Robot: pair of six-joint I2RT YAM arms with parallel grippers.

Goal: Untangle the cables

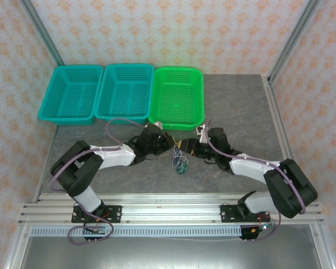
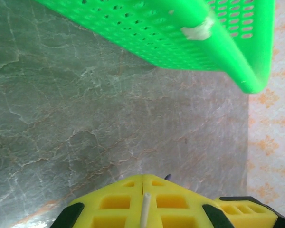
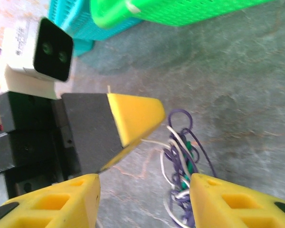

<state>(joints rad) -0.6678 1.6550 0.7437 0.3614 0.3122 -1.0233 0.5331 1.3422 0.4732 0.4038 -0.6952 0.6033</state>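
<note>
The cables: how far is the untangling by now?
Nothing is separated: the cables form one clump. The left gripper is shut on the whitish cable; the right gripper is open near the clump. All the pulling apart remains.

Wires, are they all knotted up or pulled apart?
Knotted up. The right wrist view shows the purple, white and green wires looped through each other in one bunch.

A grey marbled tabletop (image 1: 241, 106) lies in soft, even light. Around it on three sides stand walls (image 1: 173, 33) papered pale pink with an orange floral pattern. Slanted metal posts (image 1: 42, 32) rise at the far corners, and aluminium rails (image 1: 168, 210) line the near edge.
</note>
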